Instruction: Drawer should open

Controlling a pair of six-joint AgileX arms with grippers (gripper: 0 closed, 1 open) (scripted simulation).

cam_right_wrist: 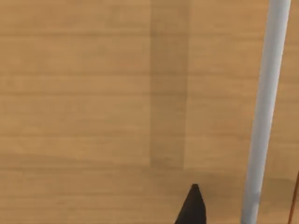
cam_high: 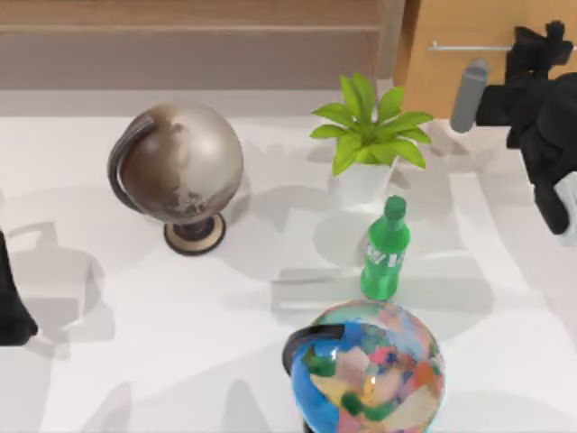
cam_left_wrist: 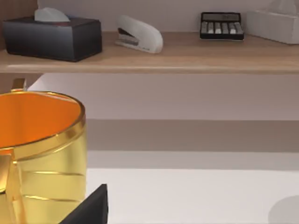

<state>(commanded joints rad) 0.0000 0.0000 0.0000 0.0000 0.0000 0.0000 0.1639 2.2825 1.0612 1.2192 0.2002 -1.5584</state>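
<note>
The drawer [cam_high: 478, 54], a light orange-brown wooden front with a thin horizontal silver bar handle [cam_high: 469, 46], sits behind the potted plant [cam_high: 370, 135].

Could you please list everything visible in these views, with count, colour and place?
drawer: one, orange-brown front, silver bar handle, top view's far right.
grey-brown panel: one, far left.
grey globe: one, table's left.
colourful globe: one, near edge.
potted plant: one, green leaves, white pot, centre.
green bottle: one, before the plant.
gold cup: one, orange inside, left wrist view.
shelf: carries black tissue box, white stapler, black case of white pieces, white box.
right gripper: black, at the handle.
left arm: black, table's left edge.
</note>
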